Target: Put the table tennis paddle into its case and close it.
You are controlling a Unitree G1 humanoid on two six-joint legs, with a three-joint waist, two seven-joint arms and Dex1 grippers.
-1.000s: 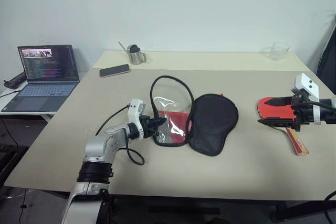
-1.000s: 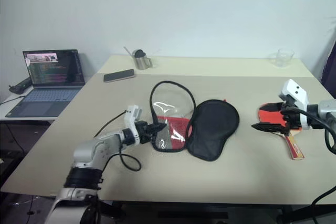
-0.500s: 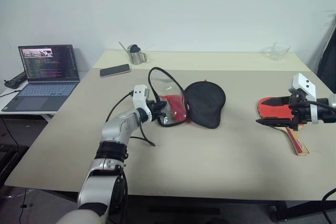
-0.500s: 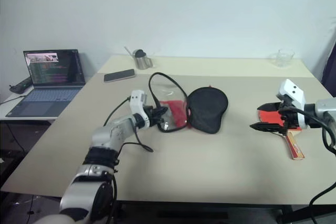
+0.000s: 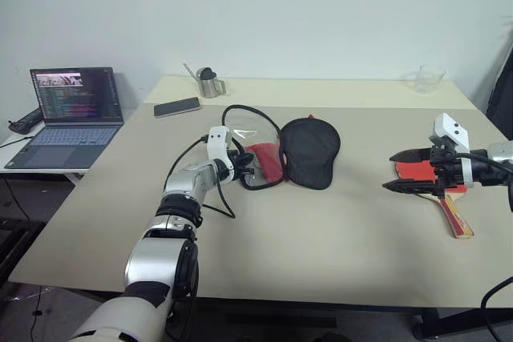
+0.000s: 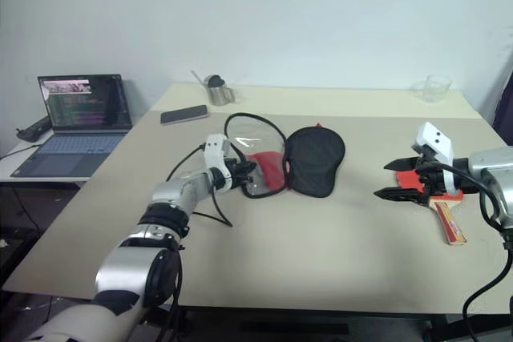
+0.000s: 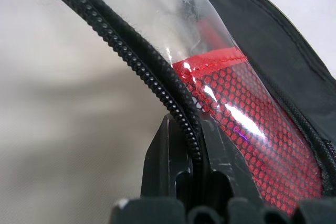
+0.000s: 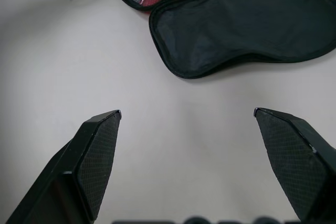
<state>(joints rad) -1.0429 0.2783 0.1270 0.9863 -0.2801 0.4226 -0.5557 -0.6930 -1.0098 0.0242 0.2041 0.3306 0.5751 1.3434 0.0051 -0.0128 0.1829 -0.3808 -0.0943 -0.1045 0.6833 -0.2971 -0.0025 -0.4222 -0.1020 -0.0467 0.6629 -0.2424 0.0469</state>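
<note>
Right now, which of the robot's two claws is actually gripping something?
The left gripper: its fingers are shut on the black zip edge of the case. The right gripper hangs wide open above the paddle, holding nothing.

Case (image 5: pixel 300 152) unzipped and spread open near the middle of the table (image 5: pixel 321 230), somewhat toward the far edge: black fabric half lying flat with its inner side up, rounded like a bat head; red mesh-fronted half (image 5: pixel 267 162) raised and tilted on its left, clear film over the mesh, black zip edge looping upward. Zip rim of the raised half pinched in the closed left gripper (image 7: pixel 195 169). Table tennis paddle (image 5: pixel 437 186) flat near the right edge of the table, well apart from the case, red rubber face up, wooden handle (image 5: pixel 455 218) with red and yellow stripes pointing toward the near edge, red face partly hidden behind the wide-spread right gripper (image 6: pixel 391 181)
</note>
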